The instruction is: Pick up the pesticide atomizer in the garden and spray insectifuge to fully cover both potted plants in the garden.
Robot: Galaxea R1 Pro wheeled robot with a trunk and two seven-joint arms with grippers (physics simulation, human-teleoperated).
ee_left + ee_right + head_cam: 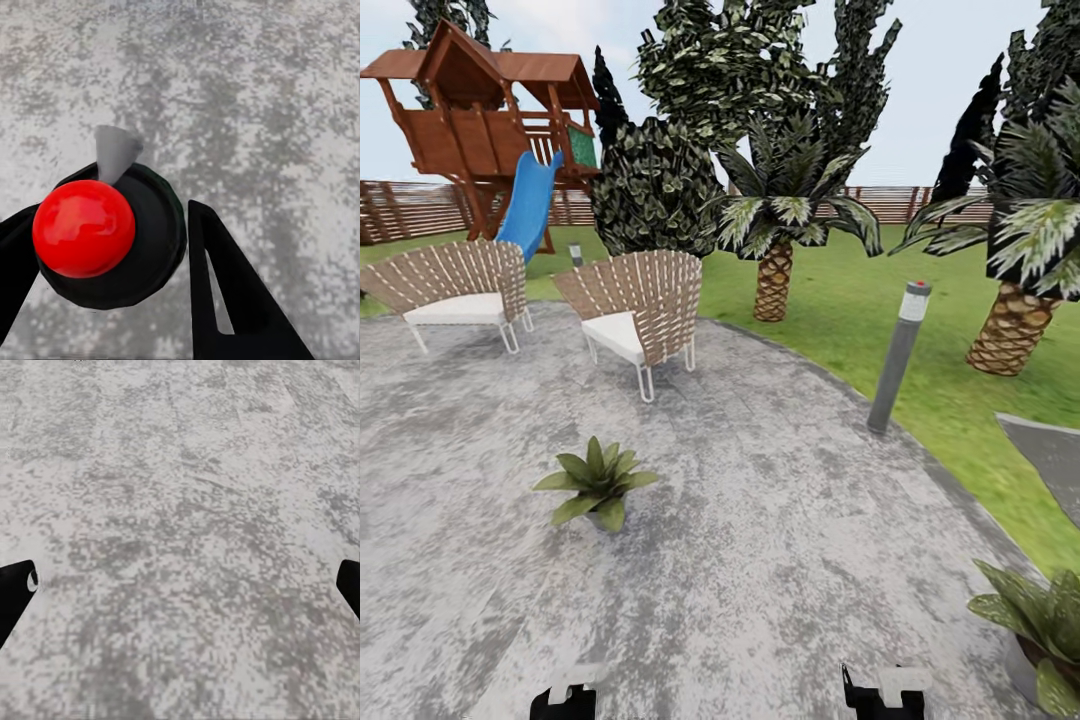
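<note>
The left gripper (112, 247) has its black fingers (225, 292) closed round the pesticide atomizer (109, 232), a small bottle seen end-on in the left wrist view: a glossy red ball cap, a dark round body, a short pale-grey nozzle pointing out over the paving; so the bottle is already in hand, held low near the robot. I'd judge it light and stiff, hard plastic and somewhat slippery; the grip looks best kept on the dark body, below the red cap, with the nozzle left free. The right gripper (180, 585) holds nothing, its fingers spread wide over bare stone; in the head view both grippers, left (565, 697) and right (885, 693), sit low at the near edge.

Beyond them lies the round grey speckled paved patio (760, 560); one potted plant (596, 484), a low green rosette, stands ahead to the left, well apart from the arms; the second potted plant (1038, 625) sits near at the right. Open paving lies between; the grey lamp post (898, 358) at the patio's right edge and two wicker chairs (632, 310) at the far side are the nearest obstacles, with lawn (860, 300) beyond.
</note>
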